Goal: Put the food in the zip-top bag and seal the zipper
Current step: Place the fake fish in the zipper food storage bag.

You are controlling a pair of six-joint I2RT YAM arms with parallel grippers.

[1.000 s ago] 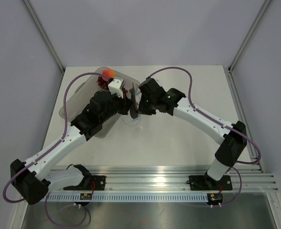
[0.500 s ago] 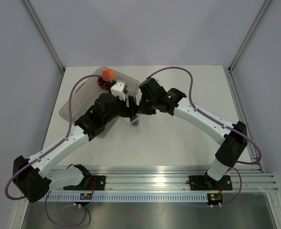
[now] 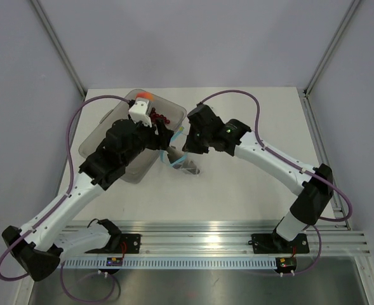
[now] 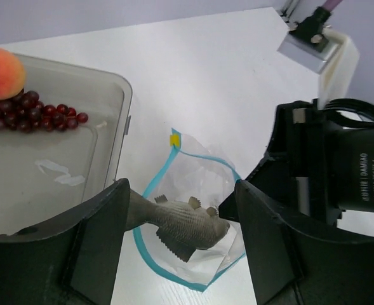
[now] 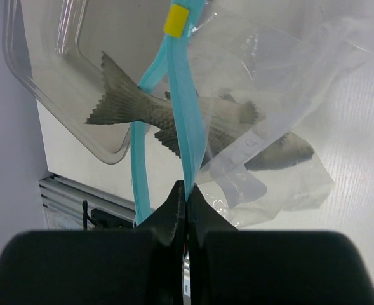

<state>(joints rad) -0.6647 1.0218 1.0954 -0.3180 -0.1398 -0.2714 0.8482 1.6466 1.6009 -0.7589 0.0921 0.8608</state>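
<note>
Pinching the zipper (image 5: 184, 114) of the zip-top bag (image 5: 282, 95) between tightly closed fingers, the right gripper (image 5: 185, 190) lifts one lip of the mouth just beside the tray (image 4: 126, 108), on the side facing the right arm. The other lip sags away in a loop. That lifted lip appears to be the point of the hold: it props the mouth agape so food can slide in without a second grip.

A grey fish (image 4: 187, 222) lies half through the opening, head and belly inside the clear plastic on the table (image 4: 206, 63), tail pointing back toward the tray rim. Above it hangs the left gripper (image 4: 181, 187), claw spread wide and holding nothing; the tail passes behind one finger, and whether they touch cannot be told.

The peach (image 4: 1, 71) and the grapes (image 4: 31, 115) lie together at the tray's far end, well apart from the bag, peach touching the bunch. The yellow slider (image 5: 176, 20) sits at the end of the strip, with the zipper unsealed.

By the look of it the filling is barely begun: the tail wants a nudge inside, then the fruit must cross from the tray. Held by a single lip, the crinkly bag could fold shut or shift under a push.
</note>
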